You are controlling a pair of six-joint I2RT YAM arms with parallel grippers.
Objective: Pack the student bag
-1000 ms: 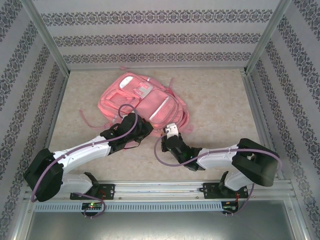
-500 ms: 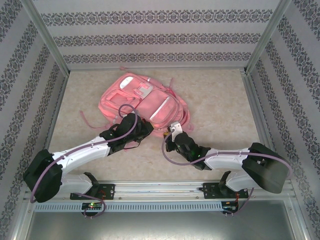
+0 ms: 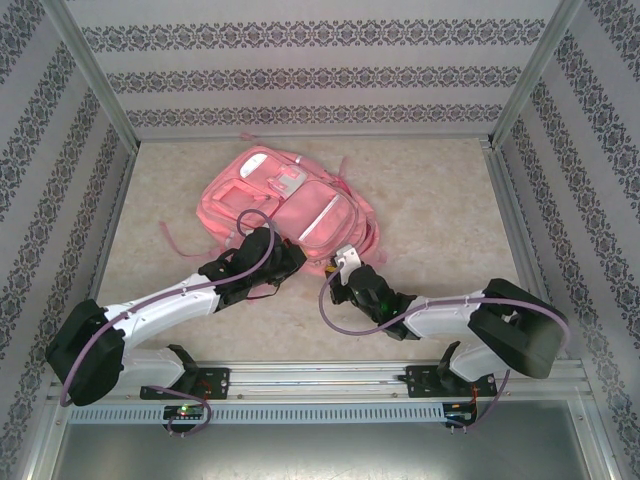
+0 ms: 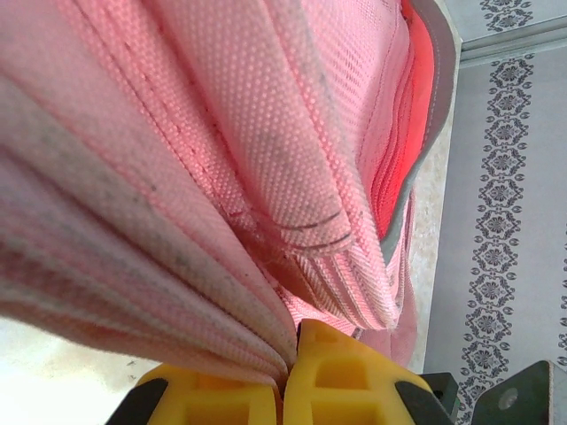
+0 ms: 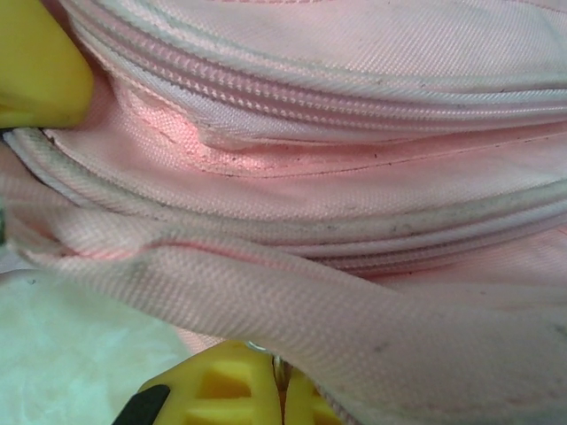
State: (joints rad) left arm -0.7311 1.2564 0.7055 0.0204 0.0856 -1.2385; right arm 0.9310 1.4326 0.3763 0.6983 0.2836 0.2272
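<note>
- large pink fabric backpack [image 3: 285,195] lies on beige desk [image 3: 430,200]
- left gripper [image 4: 292,345] pinches backpack's near-edge fabric
- right gripper [image 5: 278,376] sits pressed together against backpack's strap [image 5: 266,292]

Matt, coarse-woven cloth student bag [image 3: 290,205]

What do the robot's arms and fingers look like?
The left arm and right arm are white tubes with chunky black joints. A purple cable loops along each. Their fingers are bright yellow plastic with black trim.
</note>
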